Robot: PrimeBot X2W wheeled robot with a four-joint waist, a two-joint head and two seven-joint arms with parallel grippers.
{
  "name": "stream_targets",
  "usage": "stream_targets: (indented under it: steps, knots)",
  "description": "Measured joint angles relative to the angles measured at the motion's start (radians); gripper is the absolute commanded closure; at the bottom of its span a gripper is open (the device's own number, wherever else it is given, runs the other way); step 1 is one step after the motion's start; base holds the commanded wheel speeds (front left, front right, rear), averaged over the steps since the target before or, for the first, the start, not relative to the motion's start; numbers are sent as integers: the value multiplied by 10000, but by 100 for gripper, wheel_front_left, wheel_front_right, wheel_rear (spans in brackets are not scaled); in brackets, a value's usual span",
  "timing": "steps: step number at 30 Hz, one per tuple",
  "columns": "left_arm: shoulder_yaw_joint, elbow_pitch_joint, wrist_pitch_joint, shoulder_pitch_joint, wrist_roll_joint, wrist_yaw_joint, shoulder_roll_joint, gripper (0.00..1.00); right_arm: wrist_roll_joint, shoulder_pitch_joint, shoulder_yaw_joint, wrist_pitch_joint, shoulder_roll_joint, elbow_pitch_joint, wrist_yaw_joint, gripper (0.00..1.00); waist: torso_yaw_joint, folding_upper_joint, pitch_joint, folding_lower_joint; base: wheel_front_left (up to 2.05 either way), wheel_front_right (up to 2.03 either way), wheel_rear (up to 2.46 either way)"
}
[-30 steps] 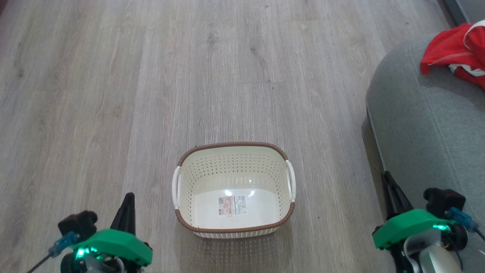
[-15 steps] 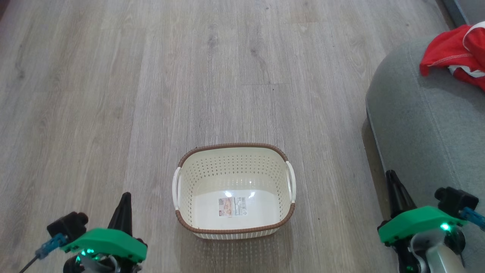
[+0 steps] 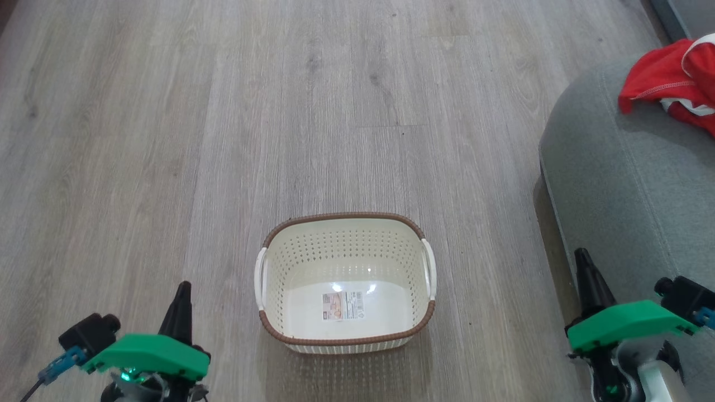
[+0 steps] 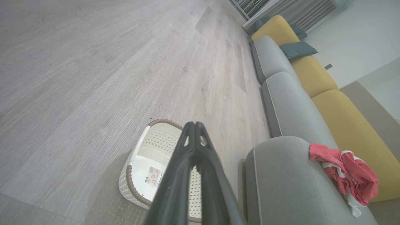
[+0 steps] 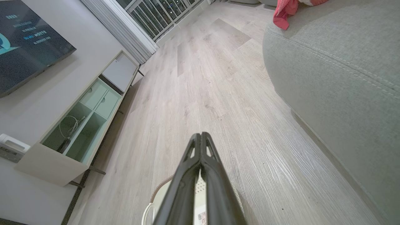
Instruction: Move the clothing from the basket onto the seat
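The basket (image 3: 346, 254) sits on the floor (image 3: 167, 139) between the left tool (image 3: 182, 290) and the right tool (image 3: 582, 258), with just a sticker (image 3: 342, 305) inside. The red clothing (image 3: 665, 84) lies in a heap on the grey seat (image 3: 614, 184), off to the right and further away, so the right tool is nearer to it. Both tools have their fingers pressed together, holding nothing. The job looks done.

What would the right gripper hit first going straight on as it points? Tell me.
Likely the bare wooden floor ahead: the right gripper, fingers shut, points on beside the basket, with the seat off to one side. Depth is unclear.
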Motion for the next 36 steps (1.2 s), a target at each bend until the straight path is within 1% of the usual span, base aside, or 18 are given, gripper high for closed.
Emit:
stream_targets:
  steps: [12,20,22,36]
  knots:
    - [132,-127,278,-18,-1191,-77,-4,100,1340,0,-107,351,15,-100,0,100,7,0,-41,0,0,0,0]
    - [236,-182,585,-23,-2276,-92,-8,100,2556,0,-224,616,44,-209,-2,100,14,0,-79,0,0,0,0]
    - [242,-192,616,-24,-2389,-109,-8,100,2667,0,-238,635,46,-215,-2,100,15,0,-82,0,0,0,0]
    - [318,-345,991,-41,-3885,-176,-12,100,4391,0,-349,1045,75,-359,-2,100,23,0,-135,0,0,0,0]
